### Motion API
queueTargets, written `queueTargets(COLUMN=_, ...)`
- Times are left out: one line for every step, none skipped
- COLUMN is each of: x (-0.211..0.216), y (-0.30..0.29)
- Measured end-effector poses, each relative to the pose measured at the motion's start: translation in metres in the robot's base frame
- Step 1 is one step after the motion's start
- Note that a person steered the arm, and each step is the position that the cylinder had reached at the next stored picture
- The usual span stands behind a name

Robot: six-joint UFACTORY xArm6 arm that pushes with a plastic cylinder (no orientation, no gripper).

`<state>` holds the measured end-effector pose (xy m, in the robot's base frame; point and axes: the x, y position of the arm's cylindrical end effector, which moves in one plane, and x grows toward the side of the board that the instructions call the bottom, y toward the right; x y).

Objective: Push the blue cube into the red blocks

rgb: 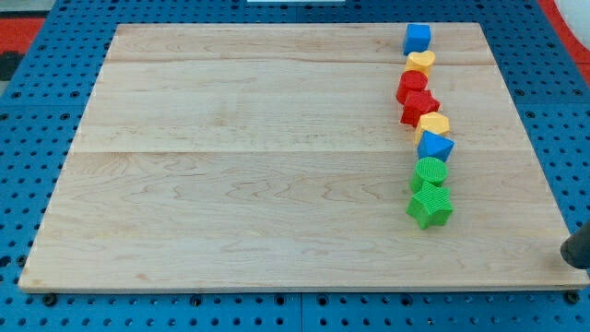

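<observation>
Blue cube [417, 38] sits at the view's top right of the table [230, 166], heading a line of 8 blocks. Below it in order: yellow heart-shaped block [421, 62], touching; 2 red blocks [412, 85] [419, 107]; yellow block [432, 124]; blue block [434, 146]; green round block [430, 171]; green star block [430, 207]. A dark rod end [578, 247] shows at the right edge, just above the table's edge; it is my gripper's tip. Gripper fitted, nothing held.

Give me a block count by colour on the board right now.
Blue blocks: 2, a cube and a lower one
Yellow blocks: 2
Red blocks: 2
Green blocks: 2
Total: 8
</observation>
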<state>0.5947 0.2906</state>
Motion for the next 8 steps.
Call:
queueTargets(x=0.0, y=0.0)
queueTargets(x=-0.015, y=-0.003)
queueTargets(x=-0.02, y=-0.002)
queueTargets(x=-0.044, y=0.025)
queueTargets(x=-0.152, y=0.033)
queueTargets(x=-0.283, y=0.051)
queueTargets(x=-0.395, y=0.051)
queueTargets(x=-0.403, y=0.017)
